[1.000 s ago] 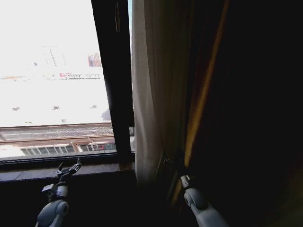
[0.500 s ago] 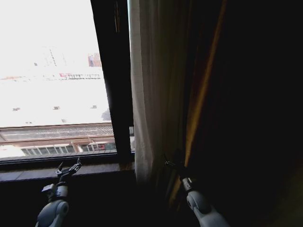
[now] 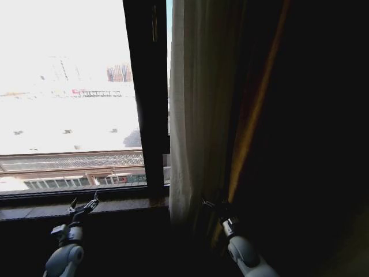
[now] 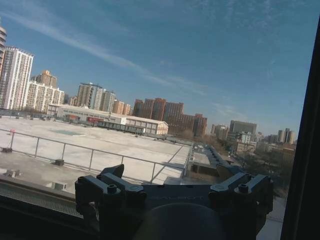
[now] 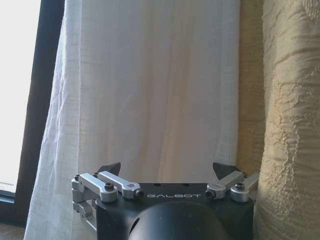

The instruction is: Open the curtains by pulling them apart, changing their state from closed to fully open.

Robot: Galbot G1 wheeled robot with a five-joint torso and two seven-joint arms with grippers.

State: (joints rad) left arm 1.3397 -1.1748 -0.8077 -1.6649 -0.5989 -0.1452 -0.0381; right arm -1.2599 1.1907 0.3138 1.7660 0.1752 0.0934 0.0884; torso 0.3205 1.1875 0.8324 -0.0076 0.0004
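Note:
The curtains (image 3: 196,115) hang as one bunched sheer white panel just right of the dark window frame bar (image 3: 151,104). Low down, my right gripper (image 3: 212,203) sits against the panel's right side. In the right wrist view the pleated fabric (image 5: 155,90) hangs straight ahead of that gripper (image 5: 166,168), which is open with nothing between its fingers. At the lower left my left gripper (image 3: 82,205) is raised in front of the windowsill (image 3: 34,210), away from the fabric. In the left wrist view it (image 4: 172,172) is open and faces the glass and the city outside.
A heavy golden-brown drape (image 5: 290,125) hangs right beside the sheer panel and shows dark, with an orange edge (image 3: 253,133), on the right of the head view. The uncovered window pane (image 3: 63,86) takes up the left side.
In the head picture the window frame bar and the curtains have shifted a little to the right, so the camera has moved. My right gripper sits slightly lower and farther right along the fabric. The left arm has stayed put.

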